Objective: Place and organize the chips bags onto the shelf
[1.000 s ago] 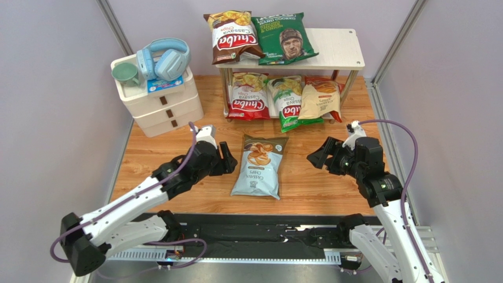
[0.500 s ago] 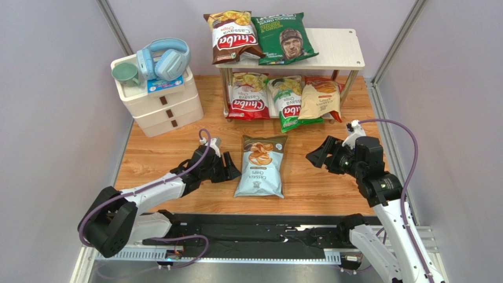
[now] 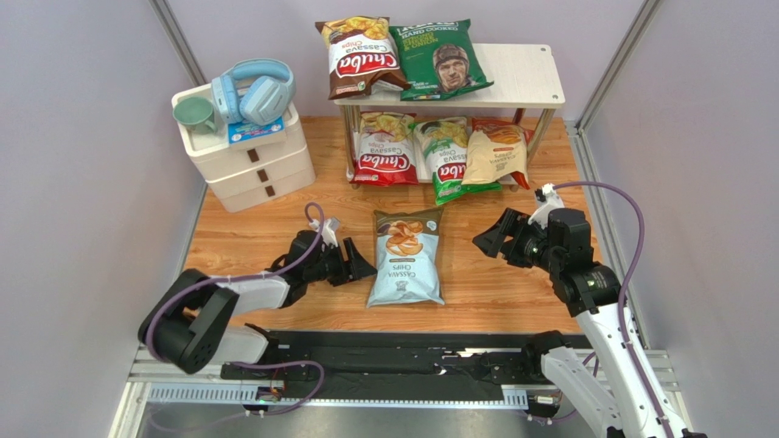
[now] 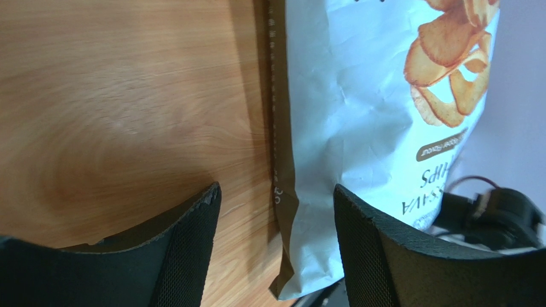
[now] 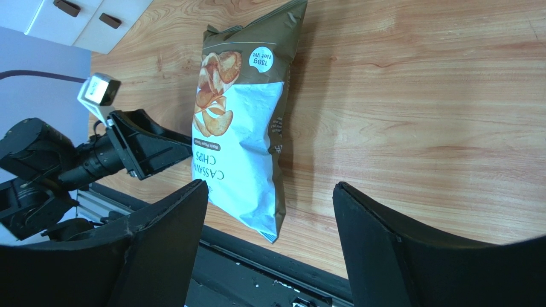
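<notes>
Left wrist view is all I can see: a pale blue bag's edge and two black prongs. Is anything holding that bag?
Observer: No. From above, the light blue bag lies flat on the table. The left gripper is open at its left edge, not closed on it.
Operator: Is the other arm close?
Observer: The right gripper is open too, on the bag's far side and apart from it.
Operator: Where could the bag go?
Observer: The shelf at the back has a brown bag and a dark green bag on its top board, with bare wood to their right.
</notes>
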{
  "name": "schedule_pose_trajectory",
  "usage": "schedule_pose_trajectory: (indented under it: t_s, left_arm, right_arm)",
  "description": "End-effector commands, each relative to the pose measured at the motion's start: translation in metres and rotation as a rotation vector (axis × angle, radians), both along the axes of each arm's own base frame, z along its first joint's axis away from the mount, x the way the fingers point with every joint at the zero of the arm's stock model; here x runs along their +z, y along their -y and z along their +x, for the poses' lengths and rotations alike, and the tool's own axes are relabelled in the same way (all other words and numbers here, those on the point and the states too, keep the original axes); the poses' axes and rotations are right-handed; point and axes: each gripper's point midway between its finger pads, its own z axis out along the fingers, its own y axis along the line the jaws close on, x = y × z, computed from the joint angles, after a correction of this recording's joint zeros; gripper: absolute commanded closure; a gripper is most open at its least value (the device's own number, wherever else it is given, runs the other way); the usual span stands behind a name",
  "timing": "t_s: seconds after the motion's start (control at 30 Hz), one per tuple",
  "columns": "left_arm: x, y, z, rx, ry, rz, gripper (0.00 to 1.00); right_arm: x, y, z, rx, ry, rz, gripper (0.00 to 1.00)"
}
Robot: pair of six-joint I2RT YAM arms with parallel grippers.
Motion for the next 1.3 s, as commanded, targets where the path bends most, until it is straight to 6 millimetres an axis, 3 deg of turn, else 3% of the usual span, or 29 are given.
schedule_pose_trajectory:
  t_s: [0.0,0.07,0.1,0.13,0.2,0.23,0.27,0.33,0.4,0.53,0.77,1.0,1.27]
  left_arm:
    - [0.029,0.029,0.005,-0.103,0.064,-0.198,0.27]
    - [0.019,0.032,0.001,-0.116,0.026,-0.22,0.26]
    - [0.028,0.036,0.005,-0.128,0.069,-0.263,0.26]
    - [0.017,0.034,0.002,-0.114,0.013,-0.279,0.26]
    - [0.029,0.039,0.005,-0.135,0.057,-0.358,0.25]
    - [0.018,0.039,0.004,-0.119,-0.004,-0.376,0.24]
    - [0.025,0.042,0.004,-0.147,0.025,-0.414,0.24]
    - [0.011,0.044,0.003,-0.138,-0.034,-0.432,0.13]
    - [0.012,0.045,0.004,-0.129,-0.011,-0.462,0.13]
    - [-0.004,0.043,0.002,-0.114,-0.052,-0.45,0.13]
    - [-0.01,0.049,0.003,-0.123,-0.07,-0.442,0.13]
    - [-0.022,0.078,-0.015,-0.19,-0.105,-0.385,0.14]
    - [-0.031,0.096,-0.021,-0.229,-0.116,-0.342,0.18]
  right_arm:
    - [0.01,-0.006,0.005,0.017,0.04,0.025,0.23]
    - [0.01,-0.005,0.006,0.018,0.04,0.023,0.23]
    - [0.01,-0.005,0.005,0.019,0.039,0.021,0.23]
    - [0.008,-0.005,0.005,0.018,0.035,0.019,0.23]
    - [0.007,-0.005,0.005,0.021,0.035,0.017,0.23]
    - [0.005,-0.005,0.005,0.023,0.03,0.015,0.23]
    - [0.001,-0.006,0.005,0.025,0.02,0.015,0.23]
    - [-0.004,-0.007,0.006,0.024,0.013,0.018,0.23]
    - [-0.008,-0.008,0.006,0.029,-0.004,0.02,0.24]
    - [-0.009,-0.006,0.006,0.028,-0.003,0.008,0.24]
    - [-0.007,-0.005,0.008,0.021,0.003,0.003,0.24]
    - [-0.006,-0.007,0.007,0.024,0.003,0.012,0.24]
    - [-0.008,-0.006,0.006,0.025,-0.001,0.007,0.24]
